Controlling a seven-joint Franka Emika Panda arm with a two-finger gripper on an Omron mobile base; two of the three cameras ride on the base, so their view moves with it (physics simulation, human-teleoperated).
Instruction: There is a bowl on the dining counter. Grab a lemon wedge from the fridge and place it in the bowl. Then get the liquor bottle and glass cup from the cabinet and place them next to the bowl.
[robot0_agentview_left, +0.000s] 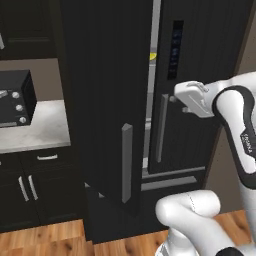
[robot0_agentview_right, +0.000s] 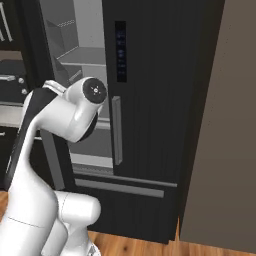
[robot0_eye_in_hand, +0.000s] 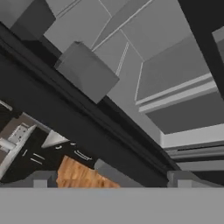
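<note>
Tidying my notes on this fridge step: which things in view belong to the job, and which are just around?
Job:
- tall black fridge, left door ajar
- small yellow lemon piece in the door gap
- open claw

Around:
- black countertop oven
- low black cabinets
- wooden floor

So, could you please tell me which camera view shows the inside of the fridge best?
The hand view: the fridge interior spreads across it, pale grey shelves and walls seen tilted. The right base view shows shelves through the open left door, partly behind the arm. The left base view gives a narrow slit between the doors with a yellow speck.
</note>
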